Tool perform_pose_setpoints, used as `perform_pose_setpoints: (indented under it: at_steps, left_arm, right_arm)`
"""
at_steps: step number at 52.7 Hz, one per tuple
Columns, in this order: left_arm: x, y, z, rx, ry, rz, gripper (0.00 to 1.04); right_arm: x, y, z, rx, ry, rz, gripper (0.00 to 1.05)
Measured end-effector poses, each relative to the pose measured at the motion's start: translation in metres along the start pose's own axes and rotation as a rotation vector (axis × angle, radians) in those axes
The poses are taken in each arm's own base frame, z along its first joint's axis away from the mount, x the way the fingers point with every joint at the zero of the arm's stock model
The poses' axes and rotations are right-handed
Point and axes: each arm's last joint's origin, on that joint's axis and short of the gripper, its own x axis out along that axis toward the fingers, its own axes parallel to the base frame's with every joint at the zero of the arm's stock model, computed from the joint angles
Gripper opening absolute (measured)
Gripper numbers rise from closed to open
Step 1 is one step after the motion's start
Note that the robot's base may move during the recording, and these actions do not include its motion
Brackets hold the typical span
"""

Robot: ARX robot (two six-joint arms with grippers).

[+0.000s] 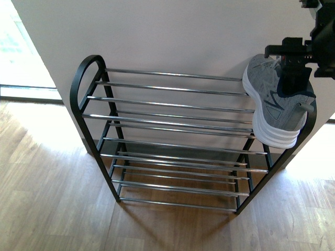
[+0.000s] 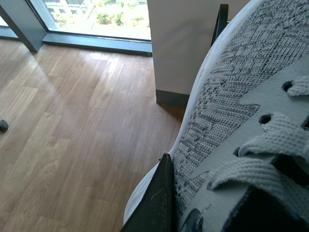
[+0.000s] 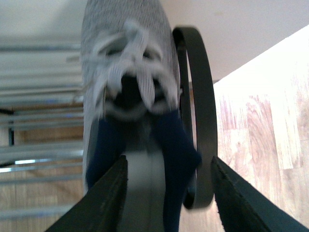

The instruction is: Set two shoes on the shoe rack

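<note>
One grey sneaker [image 1: 272,104] with a white sole lies tilted on the right end of the shoe rack [image 1: 172,105], on its top bars. My right gripper [image 1: 294,83] hovers over its heel, open. In the right wrist view the jaws [image 3: 169,162] stand wide on either side of the navy-lined heel of this sneaker [image 3: 125,58], beside the rack's arched end [image 3: 195,96]. The other grey sneaker [image 2: 231,96] fills the left wrist view, and my left gripper [image 2: 217,208] is shut on it near the laces. Only one dark finger [image 2: 161,198] shows. The left arm is out of the front view.
The rack stands against a white wall [image 1: 172,36] on a wooden floor [image 1: 47,198]. In the left wrist view a wall corner [image 2: 169,58] and a floor-level window [image 2: 96,19] show, with a small dark object [image 2: 3,125] on the floor.
</note>
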Motion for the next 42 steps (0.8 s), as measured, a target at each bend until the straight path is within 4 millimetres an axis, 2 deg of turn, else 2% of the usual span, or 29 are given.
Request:
perform_pose_setpoints:
  at_steps: [4, 17, 19, 24, 31, 35, 38, 42]
  left_arm:
    - [0.000, 0.000, 0.000, 0.000, 0.000, 0.000, 0.02]
    - [0.000, 0.000, 0.000, 0.000, 0.000, 0.000, 0.02]
    - [0.000, 0.000, 0.000, 0.000, 0.000, 0.000, 0.02]
    - [0.000, 0.000, 0.000, 0.000, 0.000, 0.000, 0.02]
    - [0.000, 0.000, 0.000, 0.000, 0.000, 0.000, 0.02]
    - [0.000, 0.000, 0.000, 0.000, 0.000, 0.000, 0.02]
    - [0.000, 0.000, 0.000, 0.000, 0.000, 0.000, 0.02]
    - [0.000, 0.000, 0.000, 0.000, 0.000, 0.000, 0.02]
  right_arm:
    - [-0.017, -0.002, -0.007, -0.018, 0.013, 0.016, 0.59]
    - [-0.053, -0.020, 0.005, -0.101, -0.003, 0.095, 0.94]
    - [-0.057, -0.025, 0.006, -0.117, -0.001, 0.107, 0.97]
    - [-0.064, -0.038, 0.010, -0.154, 0.014, 0.166, 0.95]
    - [-0.065, -0.075, 0.035, -0.258, -0.142, -0.005, 0.96]
    - [-0.054, -0.117, 0.051, -0.320, -0.201, -0.174, 0.96]
    - [-0.045, -0.152, 0.052, -0.324, -0.190, -0.246, 0.96]
    - [-0.041, -0.184, 0.049, -0.294, -0.166, -0.246, 0.96]
